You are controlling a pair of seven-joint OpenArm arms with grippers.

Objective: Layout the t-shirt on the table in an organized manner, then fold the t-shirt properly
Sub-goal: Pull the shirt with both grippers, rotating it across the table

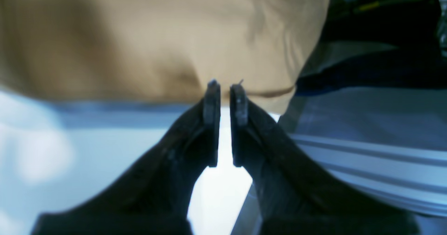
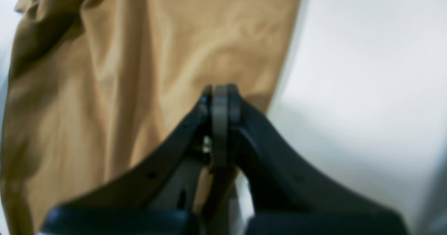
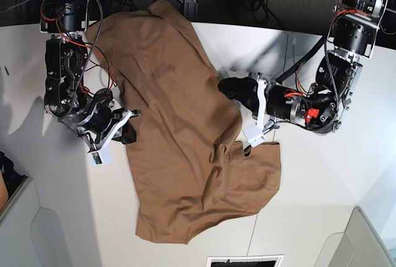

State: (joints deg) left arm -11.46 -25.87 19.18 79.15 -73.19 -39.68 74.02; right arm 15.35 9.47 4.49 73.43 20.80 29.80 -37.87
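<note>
"Where does the shirt lie?"

"A tan T-shirt [image 3: 179, 100] sprawls rumpled across a white table [image 3: 322, 174], beneath both arms. The right gripper [image 2: 221, 88], tips pressed together, hovers at one edge; the left gripper [image 1: 225, 85], fingers slightly parted, points at the opposite side (whether it touches cloth, the views leave unclear)."

"What threatens the layout?"

"A sideways sweep of those closed right tips could bunch the fabric, and a shallow left pinch could slip, leaving the creased side crooked before folding."
</note>
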